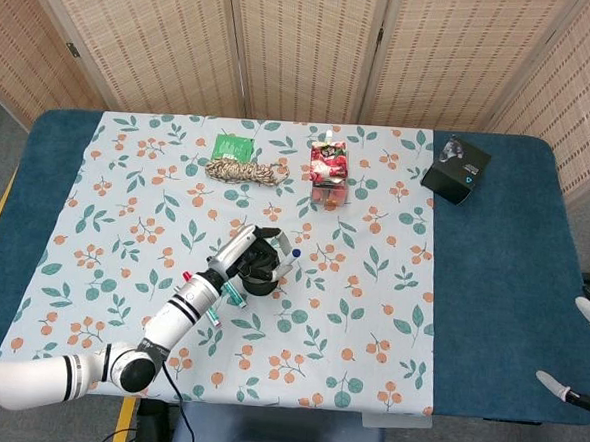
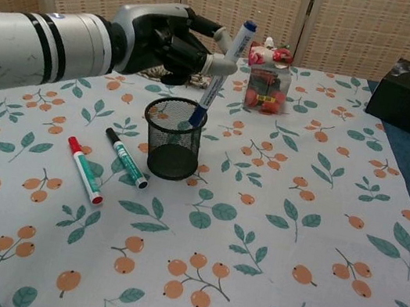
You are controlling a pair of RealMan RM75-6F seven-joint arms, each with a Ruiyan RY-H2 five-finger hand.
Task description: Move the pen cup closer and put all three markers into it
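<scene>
My left hand (image 2: 165,39) grasps the blue marker (image 2: 219,72) tilted, tip just inside the pen cup (image 2: 172,138) on the near-left tabletop; next I judge I lower and let go

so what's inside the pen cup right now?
Nothing resting in the pen cup; through the mesh it looks empty. The left hand holds the blue marker tilted, its lower tip just at the rim. The bottom is partly hidden by the mesh wall.
</scene>
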